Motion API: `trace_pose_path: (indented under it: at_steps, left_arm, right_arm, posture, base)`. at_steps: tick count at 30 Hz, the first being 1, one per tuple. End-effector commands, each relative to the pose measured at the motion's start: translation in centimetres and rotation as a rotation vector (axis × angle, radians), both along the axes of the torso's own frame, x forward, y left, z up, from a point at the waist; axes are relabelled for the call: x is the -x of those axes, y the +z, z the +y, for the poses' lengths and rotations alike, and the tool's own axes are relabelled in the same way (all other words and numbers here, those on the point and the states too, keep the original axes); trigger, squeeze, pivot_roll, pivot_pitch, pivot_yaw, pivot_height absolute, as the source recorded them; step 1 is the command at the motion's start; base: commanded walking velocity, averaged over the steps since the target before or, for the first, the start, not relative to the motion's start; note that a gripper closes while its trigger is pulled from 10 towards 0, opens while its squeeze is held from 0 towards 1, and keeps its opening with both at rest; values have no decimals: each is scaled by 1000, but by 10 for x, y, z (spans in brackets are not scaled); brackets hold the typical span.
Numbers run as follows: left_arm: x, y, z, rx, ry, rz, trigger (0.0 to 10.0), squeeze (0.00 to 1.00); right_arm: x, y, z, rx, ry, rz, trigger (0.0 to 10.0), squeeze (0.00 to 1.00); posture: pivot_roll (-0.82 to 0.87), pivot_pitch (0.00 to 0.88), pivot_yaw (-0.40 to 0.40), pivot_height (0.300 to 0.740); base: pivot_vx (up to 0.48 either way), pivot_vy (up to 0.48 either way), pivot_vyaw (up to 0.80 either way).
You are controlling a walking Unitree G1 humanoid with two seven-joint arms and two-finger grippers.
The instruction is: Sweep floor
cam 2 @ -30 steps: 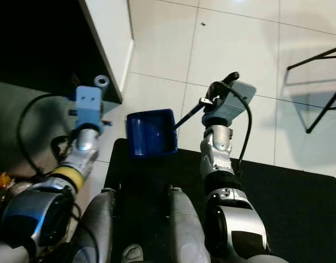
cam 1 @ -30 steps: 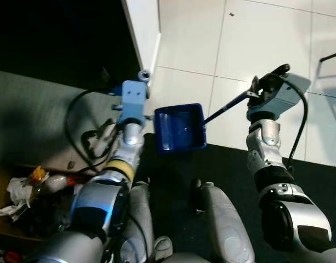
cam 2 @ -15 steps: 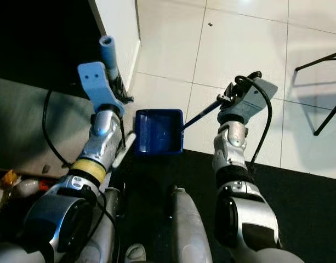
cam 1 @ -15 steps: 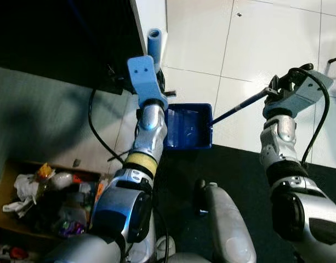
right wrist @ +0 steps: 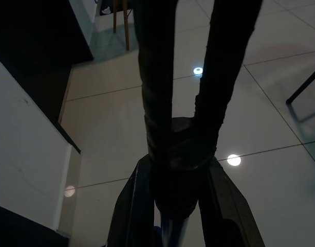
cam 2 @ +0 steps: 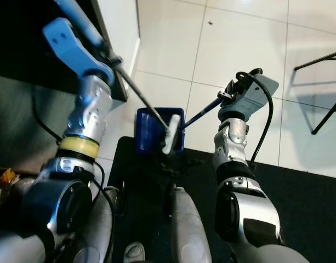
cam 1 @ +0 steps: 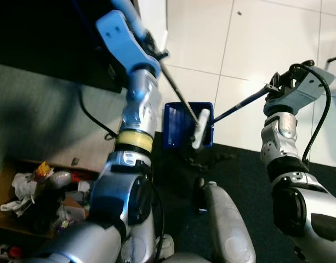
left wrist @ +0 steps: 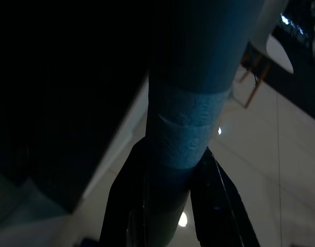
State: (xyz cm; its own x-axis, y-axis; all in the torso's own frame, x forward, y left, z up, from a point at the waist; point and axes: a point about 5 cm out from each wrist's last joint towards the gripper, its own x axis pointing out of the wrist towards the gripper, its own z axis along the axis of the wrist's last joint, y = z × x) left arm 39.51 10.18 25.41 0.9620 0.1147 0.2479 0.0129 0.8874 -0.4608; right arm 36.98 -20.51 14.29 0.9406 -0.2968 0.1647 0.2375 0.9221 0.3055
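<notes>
A blue dustpan (cam 1: 177, 130) rests on the tiled floor at the edge of a black mat (cam 1: 239, 181). Its long dark handle (cam 1: 239, 104) runs up to my right gripper (cam 1: 277, 89), which is shut on it; the right wrist view has the dark handle (right wrist: 172, 154) between the black fingers (right wrist: 129, 216). My raised left gripper (cam 1: 155, 52) is shut on the blue broom grip (left wrist: 183, 128). The broom's thin dark shaft (cam 1: 176, 87) slants down to a white brush head (cam 1: 198, 129) lying over the pan's right side.
A cardboard box of rubbish (cam 1: 30, 192) sits at the lower left. Dark furniture and a white panel (cam 1: 151, 16) stand at the left. Small dark debris (cam 1: 211, 159) lies on the mat by the pan. Black chair legs (cam 2: 326, 60) are at the right. Open tiles lie ahead.
My left arm has lifted and swung, bringing the broom's white head down over the dustpan. The right gripper and the pan have stayed almost still.
</notes>
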Motion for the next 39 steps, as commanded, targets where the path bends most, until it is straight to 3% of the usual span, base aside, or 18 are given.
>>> trace_pose_path:
  at_steps: [1,5,6,7,8,9,11,12,14,17,18,20,21,22,25,28,29,39]
  left_arm:
    - [1,9,2,31,6,-34,10000,0]
    - [1,23,8,-39,-38,-104,10000,0]
    - [0,32,12,-136,-88,-155,10000,0]
    - [0,32,12,-136,-88,-155,10000,0]
    - [-1,37,18,-251,-140,-177,10000,0]
    - [-1,37,18,-251,-140,-177,10000,0]
    - [-4,41,41,-418,-169,-143,10000,0]
    - [-4,41,41,-418,-169,-143,10000,0]
    - [-3,43,69,-490,-155,-77,10000,0]
    - [-2,40,81,-542,-152,-41,10000,0]
    - [0,32,98,-611,-128,10,10000,0]
    - [0,32,98,-611,-128,10,10000,0]
    - [4,17,116,-664,-96,83,10000,0]
    - [4,17,116,-664,-96,83,10000,0]
    - [28,-38,165,-810,-52,298,10000,0]
    - [37,-51,174,-819,-62,340,10000,0]
    - [53,-72,179,-791,-129,408,10000,0]
    - [76,-111,169,-734,-208,503,10000,0]
  right_arm:
    - [6,-22,5,-32,13,81,10000,0]
    - [4,-21,7,-35,19,79,10000,0]
    - [4,-20,7,-36,22,79,10000,0]
    - [4,-20,7,-36,22,79,10000,0]
    - [3,-20,8,-38,25,80,10000,0]
    - [3,-20,8,-38,25,80,10000,0]
    - [3,-22,9,-39,35,91,10000,0]
    - [3,-22,9,-39,35,91,10000,0]
    - [4,-24,10,-35,49,102,10000,0]
    - [4,-25,10,-31,55,104,10000,0]
    - [4,-25,10,-24,62,104,10000,0]
    - [4,-25,10,-24,62,104,10000,0]
    - [4,-24,10,-5,74,100,10000,0]
    - [4,-24,10,-5,74,100,10000,0]
    - [0,-8,-10,126,106,66,10000,0]
    - [-1,0,-20,174,107,54,10000,0]
    - [-3,16,-37,264,113,34,10000,0]
    - [-5,52,-67,465,120,11,10000,0]
  posture:
    - [13,375,-13,740]
    - [18,368,-12,740]
    - [22,362,-12,740]
    - [22,362,-12,740]
    - [26,356,-11,740]
    - [26,356,-11,740]
    - [33,343,-11,740]
    - [33,343,-11,740]
    - [39,326,-14,740]
    - [39,326,-14,740]
    - [43,317,-18,740]
    - [43,317,-18,740]
    - [44,306,-20,740]
    - [44,306,-20,740]
    - [41,267,-29,740]
    - [39,262,-29,740]
    - [39,251,-33,740]
    - [30,214,-41,740]
  base:
    - [0,0,0]
    - [0,0,0]
    - [0,0,0]
    - [0,0,0]
    - [0,0,0]
    - [0,0,0]
    - [0,0,0]
    - [0,0,0]
    - [0,0,0]
    - [0,0,0]
    - [0,0,0]
    - [0,0,0]
    - [0,0,0]
    - [0,0,0]
    - [0,0,0]
    - [0,0,0]
    - [0,0,0]
    - [0,0,0]
